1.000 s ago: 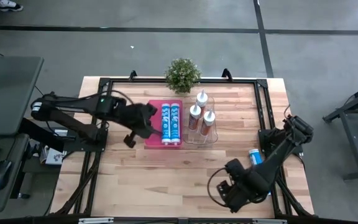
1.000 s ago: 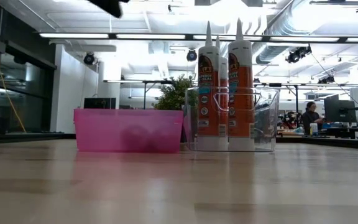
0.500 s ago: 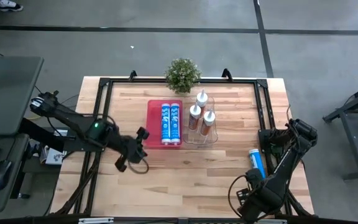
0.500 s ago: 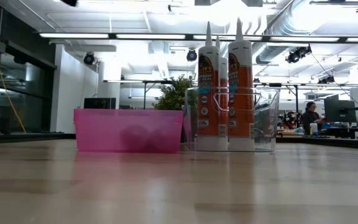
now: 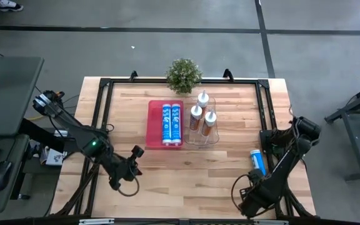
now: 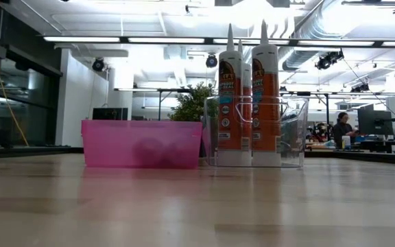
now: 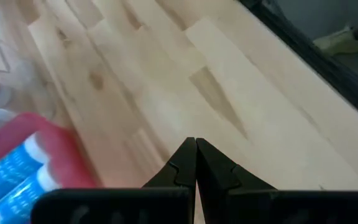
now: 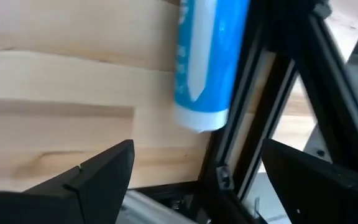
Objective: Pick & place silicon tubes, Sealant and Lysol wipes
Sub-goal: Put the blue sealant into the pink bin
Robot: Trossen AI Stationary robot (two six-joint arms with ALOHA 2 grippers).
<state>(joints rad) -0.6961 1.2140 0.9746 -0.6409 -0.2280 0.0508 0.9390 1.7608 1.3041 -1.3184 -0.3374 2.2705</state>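
Observation:
Two blue silicone tubes [image 5: 171,124] lie side by side in a pink tray [image 5: 153,125], which also shows in the low view [image 6: 142,144]. Three white-and-orange sealant tubes [image 5: 202,115] stand upright in a clear bin [image 6: 293,130]. Another blue silicone tube lies on its side on the table by the right frame rail. It fills the top of the right wrist view [image 8: 207,62]. My left gripper [image 7: 195,155] is shut and empty, near and left of the tray [image 5: 134,154]. My right gripper [image 8: 197,186] is open and empty, just near of the lone blue tube.
A small potted plant [image 5: 183,75] stands at the far edge, behind the tray. A black frame [image 5: 264,106] runs around the tabletop. Bare wood [image 5: 192,175] spans the table's near middle. A person sits far off in the room [image 6: 341,129].
My left gripper has drawn back from the pink tray toward the table's near left, and has left the top of the low view. My right arm has swung toward the near right corner, uncovering more of the lone blue tube. The tubes have stayed put.

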